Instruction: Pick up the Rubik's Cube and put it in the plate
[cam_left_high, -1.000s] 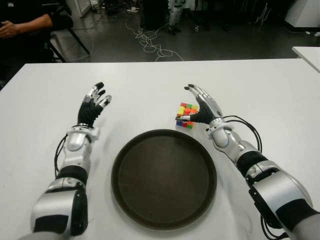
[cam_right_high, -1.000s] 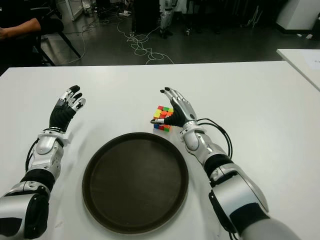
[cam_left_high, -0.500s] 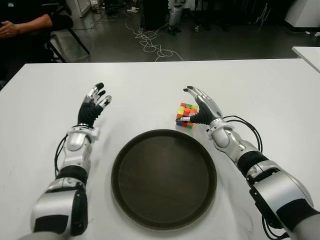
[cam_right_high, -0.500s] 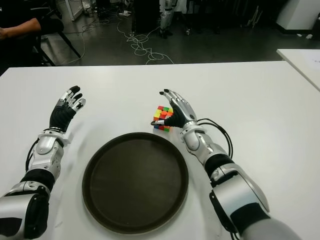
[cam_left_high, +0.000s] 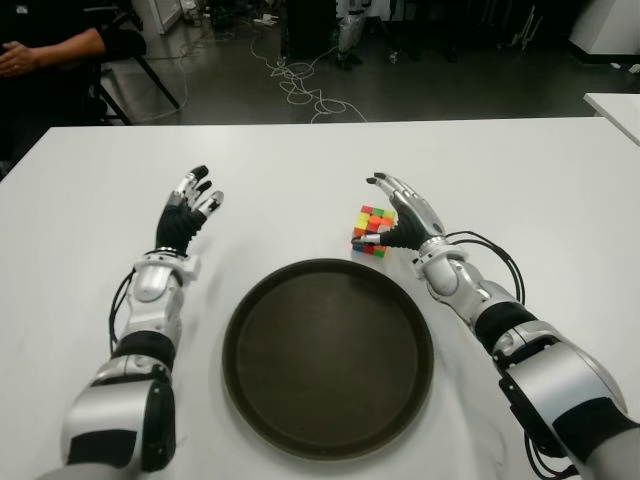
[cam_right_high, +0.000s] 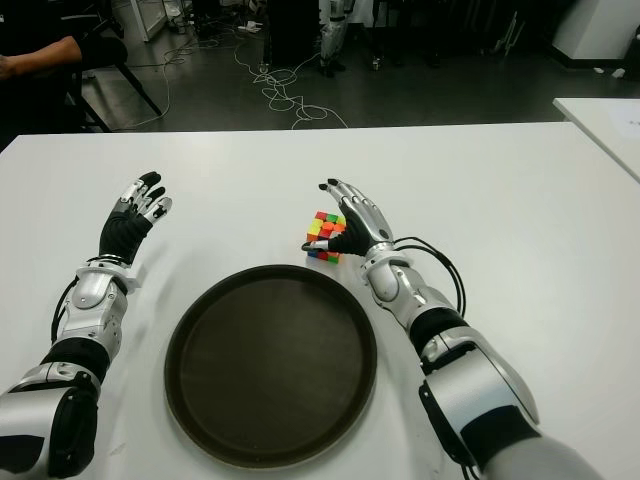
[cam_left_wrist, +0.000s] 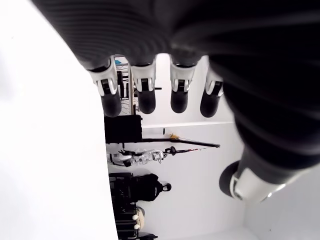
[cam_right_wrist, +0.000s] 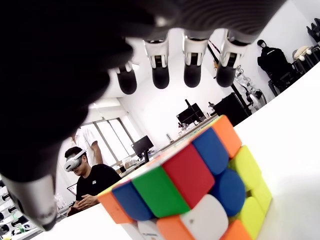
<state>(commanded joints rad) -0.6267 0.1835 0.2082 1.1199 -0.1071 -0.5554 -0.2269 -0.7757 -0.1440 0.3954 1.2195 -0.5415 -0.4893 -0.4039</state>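
Observation:
The Rubik's Cube (cam_left_high: 372, 230) sits on the white table (cam_left_high: 290, 170) just beyond the far right rim of the dark round plate (cam_left_high: 328, 360), which holds nothing. My right hand (cam_left_high: 405, 212) is right beside the cube on its right, fingers stretched out above it and thumb low by its front edge, not closed on it. The right wrist view shows the cube (cam_right_wrist: 190, 190) close under the palm with the fingers (cam_right_wrist: 160, 70) straight over it. My left hand (cam_left_high: 188, 205) shows to the left of the plate, fingers spread, holding nothing.
A person's arm (cam_left_high: 50, 50) shows beyond the table's far left corner. Cables (cam_left_high: 300, 90) lie on the dark floor past the far edge. Another white table (cam_left_high: 615, 105) stands at the far right.
My right hand has edged very slightly closer over the cube. The cube, the plate and my left hand have not moved.

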